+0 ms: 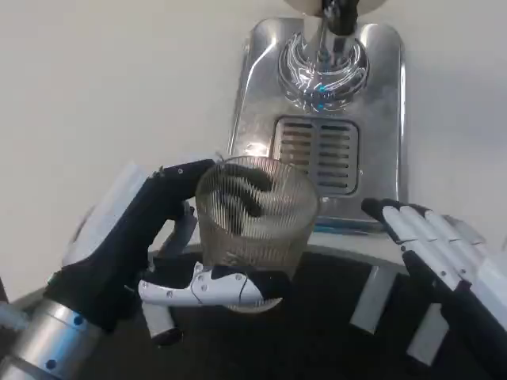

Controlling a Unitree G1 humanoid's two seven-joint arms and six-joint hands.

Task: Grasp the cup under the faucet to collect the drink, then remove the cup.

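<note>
Head view, looking down: the ribbed glass cup (255, 226) sits in the lower centre of the frame, gripped by the left robot hand (170, 245), dark fingers wrapping round the far side and showing through the glass, a white finger curling under the near rim at the bottom. The cup looks empty, as far as I can tell through the ribbing.

Here's the worry. The faucet (333, 20) is right at the top edge, over the shiny round base, and the cup is well short of it, lower than the slotted drain grille (317, 154). If the drink ran with the cup where it is, I'd expect it to land on the steel drip tray (253, 87), not in the glass. The ribbed wall is slick too; a tilt on the way up could let it slide in that grip.

The left forearm comes up from the lower left corner, hand angled toward the tray. The right robot hand (440, 253) waits at the lower right, fingers straight and side by side, pointing up-left, holding nothing, near the tray's corner.
</note>
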